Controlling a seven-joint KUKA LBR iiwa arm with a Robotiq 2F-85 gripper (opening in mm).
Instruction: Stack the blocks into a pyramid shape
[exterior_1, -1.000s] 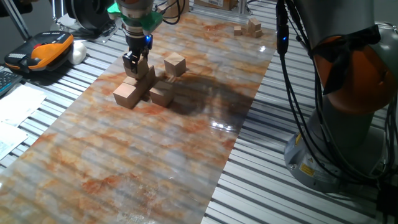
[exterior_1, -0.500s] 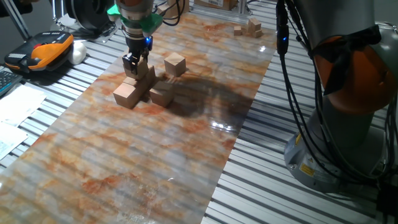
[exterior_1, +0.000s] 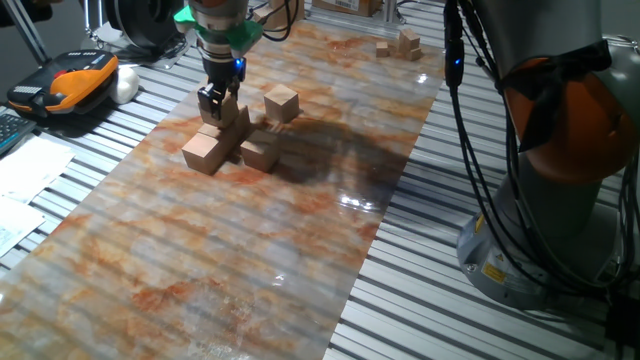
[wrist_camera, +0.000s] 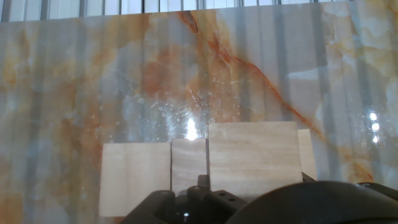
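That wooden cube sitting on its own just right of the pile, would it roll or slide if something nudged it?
The lone cube has flat faces and square edges, so it would probably slide, not roll. The marbled tabletop looks glossy, with glare spots, so it may skid easily. It looks like solid, stiff wood, likely light, and squat enough that tipping seems unlikely.

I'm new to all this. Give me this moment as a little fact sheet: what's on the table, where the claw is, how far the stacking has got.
surface: marbled tabletop
gripper: low over the block cluster, around a raised block
grip: closed on the block
loose block: apart, right of the cluster
hand view: block tops side by side
progress: pyramid unfinished
far end: small wooden pieces
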